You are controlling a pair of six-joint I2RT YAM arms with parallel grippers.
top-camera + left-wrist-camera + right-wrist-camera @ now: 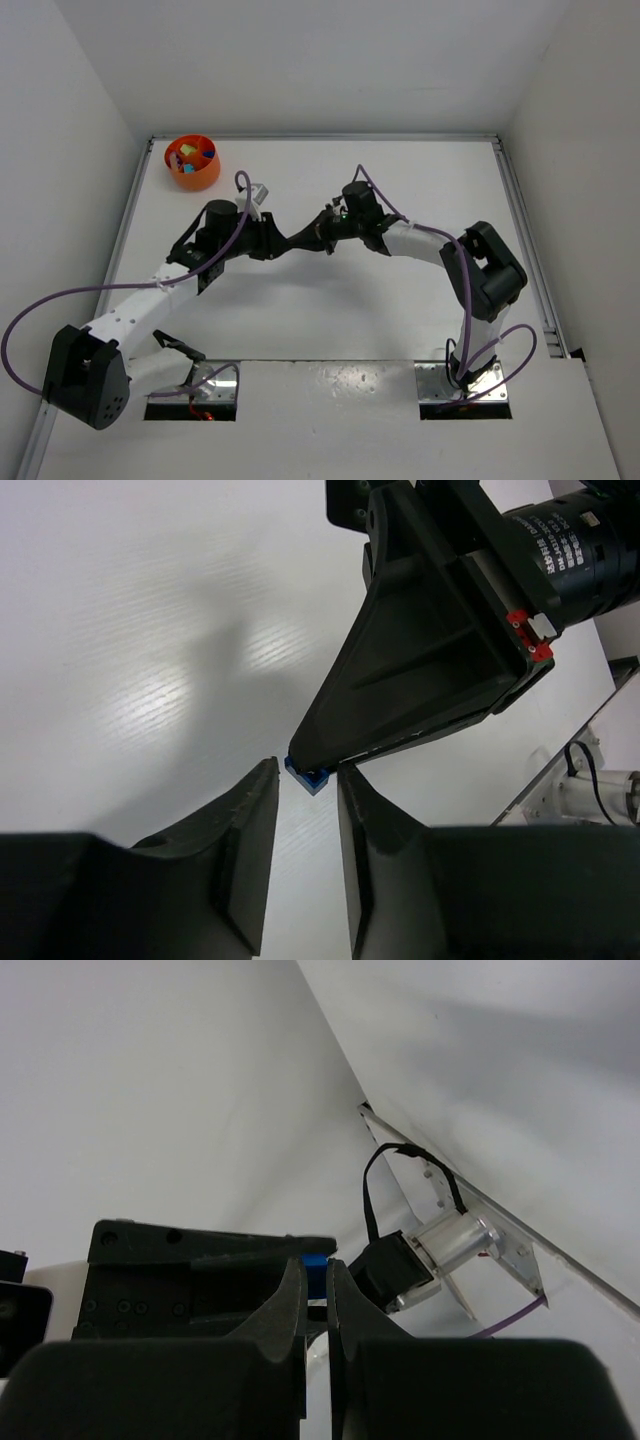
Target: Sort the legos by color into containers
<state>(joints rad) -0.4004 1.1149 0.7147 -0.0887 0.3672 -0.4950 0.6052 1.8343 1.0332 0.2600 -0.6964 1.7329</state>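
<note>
Above the white table [150,630], a blue lego [308,777] clamped by the right gripper [317,1285] is seemingly to be taken by the parted left gripper [308,770].

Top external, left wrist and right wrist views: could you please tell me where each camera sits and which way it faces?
Top external: above and behind the bases, looking down on the table, the orange bowl, and the left arm and right arm meeting mid-table.
Left wrist: on the left arm, facing along its open left gripper to a blue lego pinched by the right gripper.
Right wrist: on the right arm, facing past its own gripper toward the left gripper.
Both wrist views share the blue lego.
</note>
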